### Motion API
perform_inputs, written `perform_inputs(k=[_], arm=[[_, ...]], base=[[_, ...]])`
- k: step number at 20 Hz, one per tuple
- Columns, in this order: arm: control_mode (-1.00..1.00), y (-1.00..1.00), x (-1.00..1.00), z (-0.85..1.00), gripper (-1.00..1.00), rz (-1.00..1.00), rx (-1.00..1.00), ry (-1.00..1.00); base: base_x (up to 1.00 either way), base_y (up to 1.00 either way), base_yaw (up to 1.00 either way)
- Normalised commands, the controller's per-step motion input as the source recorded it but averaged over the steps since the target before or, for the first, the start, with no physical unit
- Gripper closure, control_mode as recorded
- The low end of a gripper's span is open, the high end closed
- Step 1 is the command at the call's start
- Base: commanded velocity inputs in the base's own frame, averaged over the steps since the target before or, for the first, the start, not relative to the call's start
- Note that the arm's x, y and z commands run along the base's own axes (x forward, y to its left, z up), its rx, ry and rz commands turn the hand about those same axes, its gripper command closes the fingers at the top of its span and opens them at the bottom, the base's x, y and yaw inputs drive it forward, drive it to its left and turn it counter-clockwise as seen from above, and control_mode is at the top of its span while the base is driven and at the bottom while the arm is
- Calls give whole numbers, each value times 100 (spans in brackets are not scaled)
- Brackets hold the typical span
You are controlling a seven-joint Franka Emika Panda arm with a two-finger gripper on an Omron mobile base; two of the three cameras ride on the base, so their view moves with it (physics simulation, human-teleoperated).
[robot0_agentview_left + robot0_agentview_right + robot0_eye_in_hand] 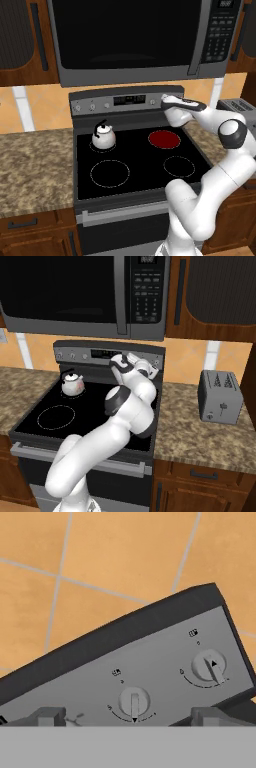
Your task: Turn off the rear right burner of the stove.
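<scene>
Red rear right burner (164, 138) below fingers (50, 716)

A kettle (104, 135) sits on the stove (137, 182), left of the rear right burner (164, 139).

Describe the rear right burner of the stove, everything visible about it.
The rear right burner is a round zone in the stove's glossy black glass top, its disc glowing dark red inside a thin pale ring, so it looks switched on. It lies flat at the back right, just below the grey knob panel. Nothing rests on it; the kettle sits on the rear left zone, apart from it.
</scene>
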Motion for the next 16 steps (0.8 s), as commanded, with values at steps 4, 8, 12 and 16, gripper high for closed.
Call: perform_inputs(k=[4, 8, 12, 16], arm=[[-100, 0, 2, 0, -100, 0, 0, -2], [-100, 0, 2, -2, -100, 0, -2, -1], [-100, 0, 15, -2, -100, 0, -1, 0], [-100, 0, 11, 0, -100, 0, 0, 0]], base=[[0, 0, 0], [0, 0, 0], [0, 0, 0], [0, 0, 0]])
